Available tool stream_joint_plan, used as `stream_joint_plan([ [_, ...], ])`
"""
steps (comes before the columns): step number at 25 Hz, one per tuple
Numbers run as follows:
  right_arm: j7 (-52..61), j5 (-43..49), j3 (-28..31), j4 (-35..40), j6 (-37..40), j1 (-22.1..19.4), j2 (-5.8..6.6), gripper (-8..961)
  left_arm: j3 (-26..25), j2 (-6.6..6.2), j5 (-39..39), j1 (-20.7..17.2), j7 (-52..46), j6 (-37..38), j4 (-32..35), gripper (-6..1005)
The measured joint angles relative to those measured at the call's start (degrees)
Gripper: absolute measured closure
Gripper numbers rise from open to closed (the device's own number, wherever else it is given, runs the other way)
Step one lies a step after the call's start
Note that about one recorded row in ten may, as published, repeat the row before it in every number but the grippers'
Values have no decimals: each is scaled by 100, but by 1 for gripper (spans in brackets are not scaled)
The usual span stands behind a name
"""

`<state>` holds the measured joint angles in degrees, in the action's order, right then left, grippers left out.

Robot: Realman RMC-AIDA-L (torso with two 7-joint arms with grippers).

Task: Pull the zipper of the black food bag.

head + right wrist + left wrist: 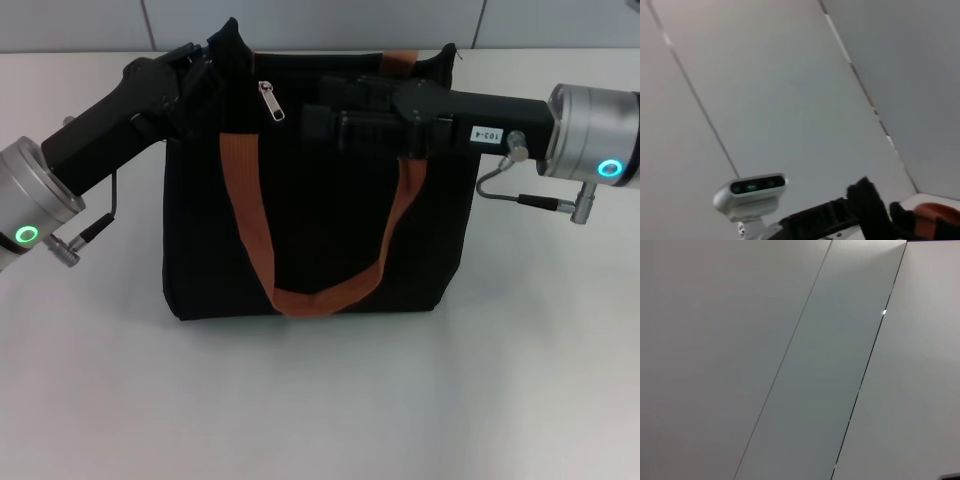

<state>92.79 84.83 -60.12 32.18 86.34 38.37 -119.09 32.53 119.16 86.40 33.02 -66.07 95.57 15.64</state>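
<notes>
The black food bag [320, 230] stands upright on the white table, one rust-orange handle [300, 290] hanging down its front. The silver zipper [271, 101] hangs at the upper left of the zip line. My left gripper [212, 62] is shut on the bag's top left corner, which stands up in a peak. My right gripper [308, 120] reaches in from the right along the bag's upper edge, its tip just right of the zipper pull. In the right wrist view the bag's corner [867, 200] and an orange handle [935, 220] show. The left wrist view shows only wall.
The white table [320, 400] spreads in front of and beside the bag. A grey panelled wall [330, 20] stands just behind it. The left arm's wrist camera [750, 192] shows in the right wrist view.
</notes>
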Motion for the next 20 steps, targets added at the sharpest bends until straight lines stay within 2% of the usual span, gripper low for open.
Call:
stream_joint_plan([
  [20, 895, 184, -166, 32, -220, 312, 3, 150, -10, 2, -10, 55, 44, -77, -9, 969],
])
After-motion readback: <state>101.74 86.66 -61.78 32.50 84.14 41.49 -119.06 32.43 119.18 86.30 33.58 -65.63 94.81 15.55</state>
